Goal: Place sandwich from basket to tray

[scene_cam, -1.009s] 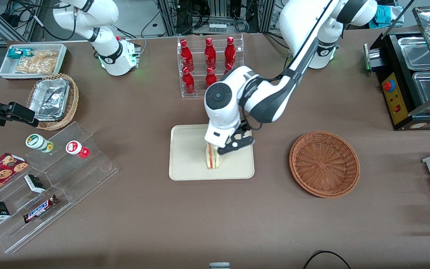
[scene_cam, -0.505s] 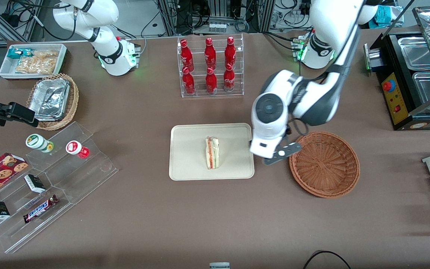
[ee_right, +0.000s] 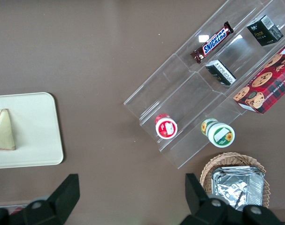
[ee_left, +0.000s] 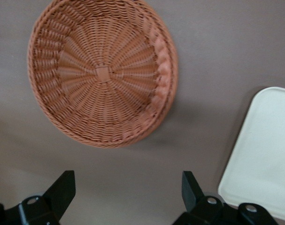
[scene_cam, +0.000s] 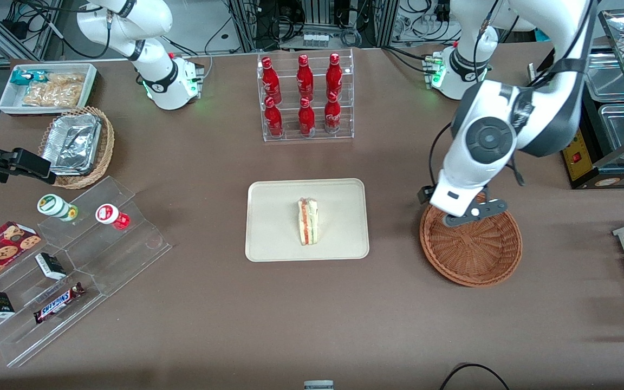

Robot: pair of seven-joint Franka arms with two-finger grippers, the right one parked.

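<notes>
The sandwich (scene_cam: 308, 221) stands on its edge on the tray (scene_cam: 274, 238), a little right of the tray's middle in the front view, its red and green filling facing up. The tray lies at the centre of that frame on the brown desk (scene_cam: 268, 319).

The basket (scene_cam: 480, 265) sits at the right of the front frame, well apart from the tray, and holds nothing. The gripper (ee_left: 128, 192) hangs above the basket's rim on the side farther from the front camera, over the edge nearer the tray. Its jaws are spread wide with nothing between them; in the wrist view only bare desk shows in the gap. The gripper is high above the basket.

A clear rack of red bottles (scene_cam: 305, 89) stands at the upper centre of the front frame.
</notes>
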